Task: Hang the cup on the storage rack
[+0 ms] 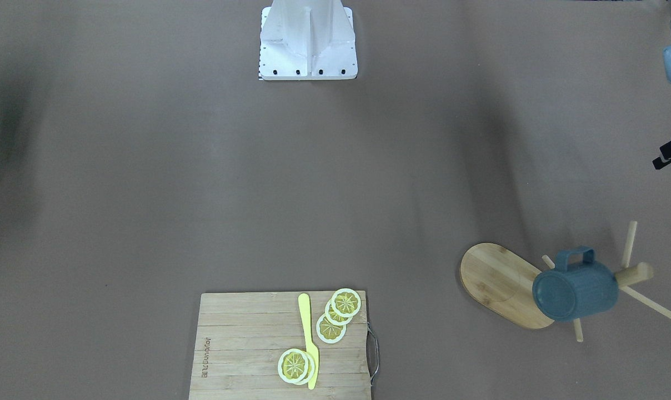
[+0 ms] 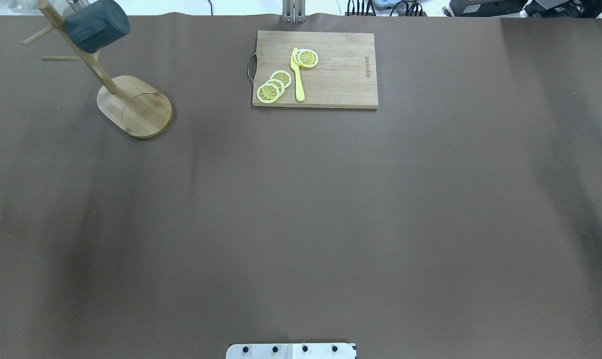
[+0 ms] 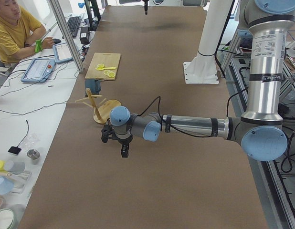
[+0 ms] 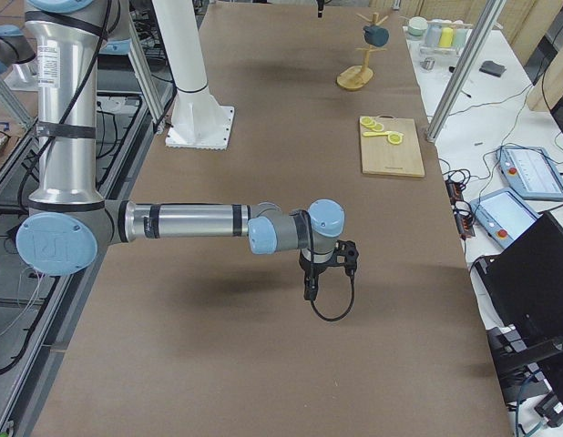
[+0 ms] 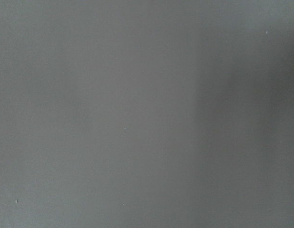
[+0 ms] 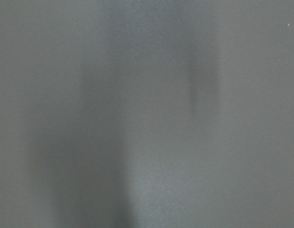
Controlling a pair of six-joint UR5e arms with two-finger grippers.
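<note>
The cup (image 1: pixel 577 291) sits with its mouth over a peg of the rack (image 1: pixel 496 280), tipped sideways, at the table's (image 1: pixel 146 194) far corner on my left side. My left gripper (image 3: pixel 122 149) hovers over bare table, well apart from the rack; my right gripper (image 4: pixel 313 282) hovers over the opposite end. I cannot tell whether either pair of jaws is spread or closed. Nearby, a board (image 1: pixel 246 344) carries lemon slices (image 1: pixel 331 328) and a knife (image 1: pixel 310 344).
</note>
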